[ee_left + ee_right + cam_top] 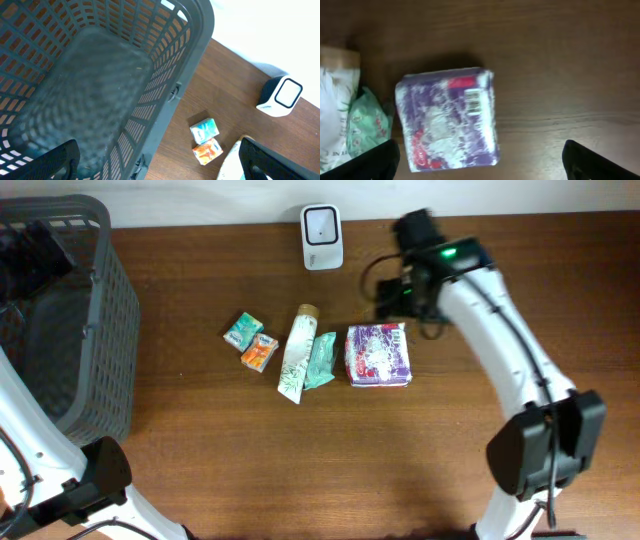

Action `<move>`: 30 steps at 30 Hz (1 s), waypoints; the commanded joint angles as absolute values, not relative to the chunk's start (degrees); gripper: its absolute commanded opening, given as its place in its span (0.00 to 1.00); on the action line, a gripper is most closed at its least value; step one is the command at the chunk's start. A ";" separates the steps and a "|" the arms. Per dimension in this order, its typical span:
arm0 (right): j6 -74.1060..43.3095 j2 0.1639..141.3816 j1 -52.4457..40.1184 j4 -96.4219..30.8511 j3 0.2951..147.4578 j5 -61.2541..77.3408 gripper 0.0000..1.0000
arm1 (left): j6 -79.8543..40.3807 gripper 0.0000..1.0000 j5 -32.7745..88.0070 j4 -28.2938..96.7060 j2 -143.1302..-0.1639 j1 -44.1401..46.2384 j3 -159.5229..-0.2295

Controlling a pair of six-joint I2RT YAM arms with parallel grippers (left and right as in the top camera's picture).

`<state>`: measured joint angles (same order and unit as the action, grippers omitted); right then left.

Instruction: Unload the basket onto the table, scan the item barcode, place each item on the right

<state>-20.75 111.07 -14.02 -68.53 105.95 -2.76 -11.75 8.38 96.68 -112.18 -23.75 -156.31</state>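
A purple and white pack (378, 355) lies flat on the wooden table, and its barcode (474, 101) faces up in the right wrist view. The pack (447, 120) sits below my right gripper (482, 167), which is open, wide apart and above the pack's far edge, holding nothing. In the overhead view the right gripper (393, 298) hovers just behind the pack. The white scanner (321, 236) stands at the table's back edge. My left gripper (157, 165) is open and empty, over the rim of the grey basket (165, 100).
To the left of the pack lie a green packet (320, 360), a white tube (296, 355), an orange box (259, 354) and a teal box (243, 331). The grey basket (100, 330) fills the table's left end.
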 commanded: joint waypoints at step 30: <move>-31.18 118.72 -32.97 -47.66 85.49 -20.97 0.04 | -11.03 0.99 8.60 96.71 -110.98 -24.08 -156.24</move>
